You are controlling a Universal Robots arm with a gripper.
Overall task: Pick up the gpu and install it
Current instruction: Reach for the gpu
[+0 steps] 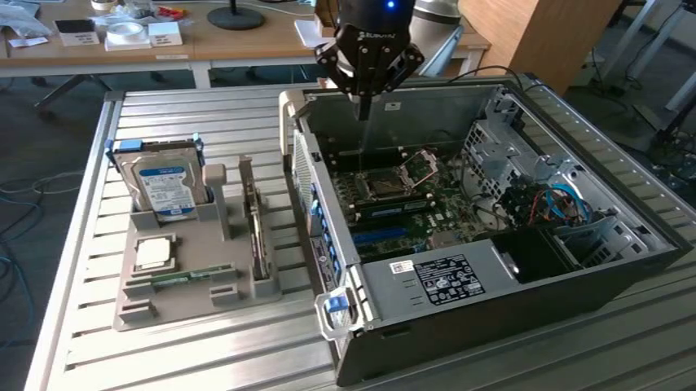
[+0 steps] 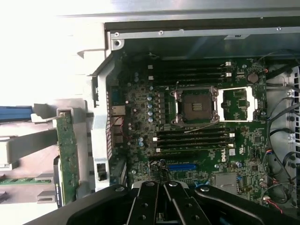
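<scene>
Wrist view: the gripper (image 2: 164, 187) has its two fingers (image 2: 149, 204) clenched together with nothing between them. Below the fingertips lies one motherboard (image 2: 140, 122) inside one open computer case (image 2: 187, 35). Just beyond the tips sits its single processor socket (image 2: 196, 107), with the cover frame (image 2: 239, 104) swung aside.

From the exterior view, the gripper (image 1: 364, 110) hangs over the case, clear of the board. Well away from the fingers, to the exterior view's left, one grey holder (image 1: 142, 314) on the slatted table (image 1: 65, 350) carries four parts:
- one hard drive (image 1: 165, 187), upright
- one processor chip (image 1: 153, 252), flat
- one memory stick (image 1: 187, 275)
- the gpu (image 1: 257, 224), on edge in the slot nearest the case, untouched

The green board edge beside the case wall in the wrist view is probably that gpu (image 2: 68, 154).
</scene>
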